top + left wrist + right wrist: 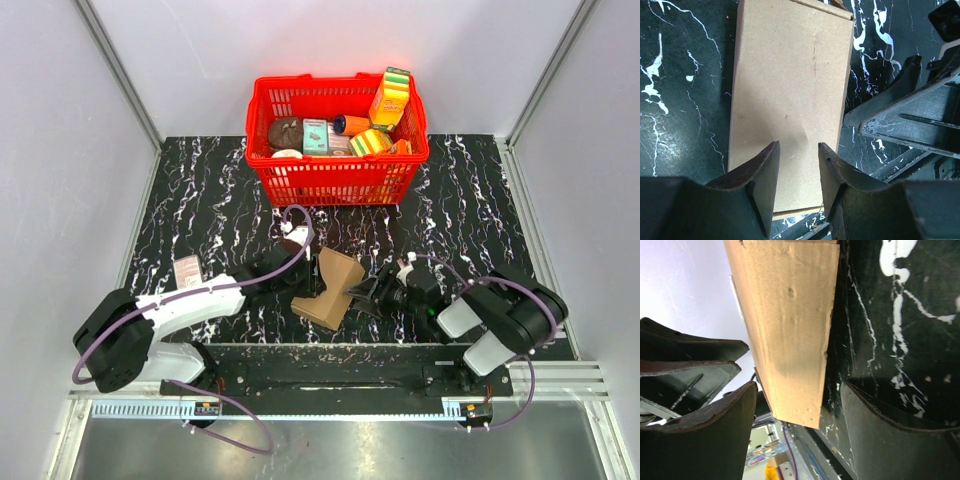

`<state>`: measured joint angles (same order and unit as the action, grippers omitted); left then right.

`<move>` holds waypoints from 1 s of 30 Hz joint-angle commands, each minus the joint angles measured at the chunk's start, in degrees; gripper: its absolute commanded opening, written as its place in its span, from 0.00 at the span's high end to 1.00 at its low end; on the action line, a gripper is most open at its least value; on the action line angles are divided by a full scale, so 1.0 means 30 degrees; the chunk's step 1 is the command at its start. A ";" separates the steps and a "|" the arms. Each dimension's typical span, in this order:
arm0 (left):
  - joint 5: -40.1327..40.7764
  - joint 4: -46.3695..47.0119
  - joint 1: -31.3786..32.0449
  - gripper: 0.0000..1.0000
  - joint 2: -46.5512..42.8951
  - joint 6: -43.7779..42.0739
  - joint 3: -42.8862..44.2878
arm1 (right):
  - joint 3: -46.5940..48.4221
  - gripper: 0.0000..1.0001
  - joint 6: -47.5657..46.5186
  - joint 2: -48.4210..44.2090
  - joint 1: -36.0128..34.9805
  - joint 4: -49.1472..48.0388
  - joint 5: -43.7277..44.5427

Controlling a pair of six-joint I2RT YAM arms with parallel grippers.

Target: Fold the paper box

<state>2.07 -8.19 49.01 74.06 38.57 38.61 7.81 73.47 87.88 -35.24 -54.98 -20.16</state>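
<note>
Left gripper (799,147): jaws partly open with nothing between them. The tips sit over the broad face of the paper box (790,100), close to its near edge. Contact cannot be told.
Right gripper (799,390): jaws spread wide, straddling one end corner of the box, neither finger visibly touching it.
Box position: mid-table (200,200), between the two grippers, with flaps raised at its far end.
Handling: likely light, thin card that is stiff across panels, weak at creases, easily crushed and prone to sliding.
Hold: best across the narrow side walls, not on a flap.
Basket (262,170): red, beyond the box, well apart.
</note>
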 commanded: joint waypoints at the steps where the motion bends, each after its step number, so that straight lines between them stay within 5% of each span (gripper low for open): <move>1: -0.0396 0.1117 0.0214 0.59 0.0215 -0.0346 0.0196 | -0.0055 0.25 0.1286 0.2924 -0.0498 -0.5914 0.0715; 8: -0.0337 0.1117 0.0244 0.59 0.0215 -0.0346 0.0138 | -0.0641 0.24 0.2637 0.7385 -0.0498 -1.1554 0.1007; 30: -0.0337 0.1117 0.0273 0.60 0.0479 -0.0345 0.0050 | -0.0290 0.23 0.2140 0.6305 -0.0527 -1.1203 0.1008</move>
<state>1.87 -7.18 49.47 75.20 37.98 38.59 7.29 80.36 107.04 -36.45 -82.65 -18.70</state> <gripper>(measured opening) 0.405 0.768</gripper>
